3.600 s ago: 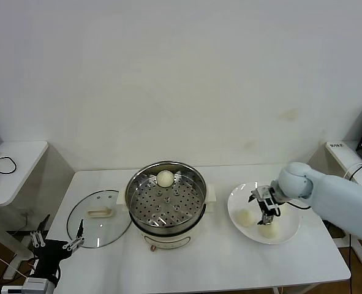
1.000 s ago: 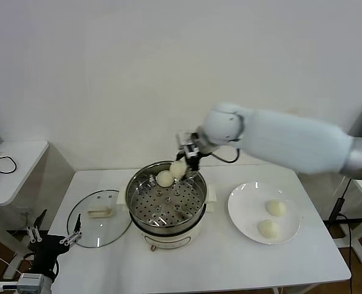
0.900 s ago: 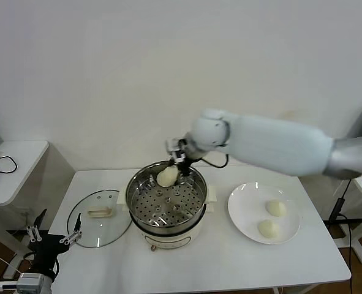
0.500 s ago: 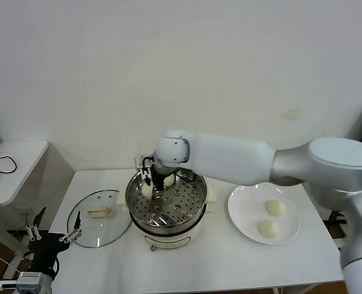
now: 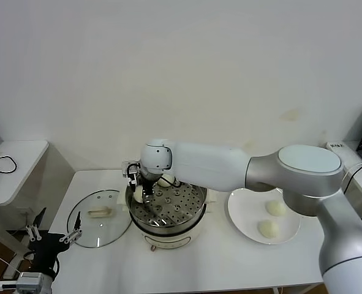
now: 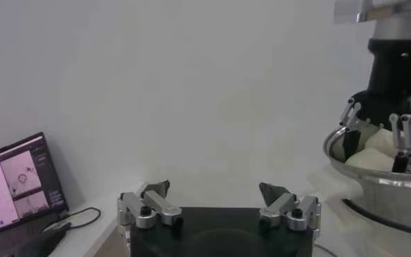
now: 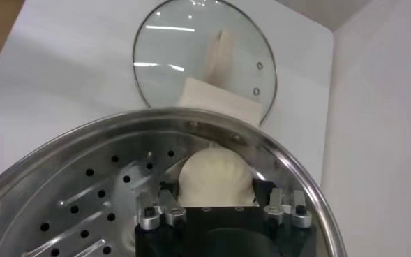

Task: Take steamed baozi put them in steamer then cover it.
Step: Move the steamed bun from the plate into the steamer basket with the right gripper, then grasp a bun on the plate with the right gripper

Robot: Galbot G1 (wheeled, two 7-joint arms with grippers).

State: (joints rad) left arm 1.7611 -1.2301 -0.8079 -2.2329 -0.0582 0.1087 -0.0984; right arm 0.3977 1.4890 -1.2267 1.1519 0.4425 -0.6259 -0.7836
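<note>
The steamer (image 5: 168, 224) stands mid-table with its perforated tray showing. One baozi (image 5: 166, 180) lies at the tray's back. My right gripper (image 5: 138, 187) reaches down inside the steamer's left side. In the right wrist view a second baozi (image 7: 215, 179) rests on the tray by the steamer (image 7: 72, 148) rim, between the fingers of the right gripper (image 7: 215, 194), which stand open beside it. Two more baozi (image 5: 276, 208) (image 5: 267, 229) lie on the white plate (image 5: 245, 215). The cover (image 5: 87, 228) lies flat left of the steamer. My left gripper (image 6: 212, 192) waits open and empty off the table's front left.
A white side table (image 5: 15, 160) with cables stands at the far left, and a lit laptop (image 6: 17, 183) shows in the left wrist view. The right arm spans from the right side across the plate and steamer. A wall runs close behind the table.
The right gripper carried a baozi from the white plate to the steamer's left side and lowered it onto the tray, and its fingers have spread. The left arm has not moved.
</note>
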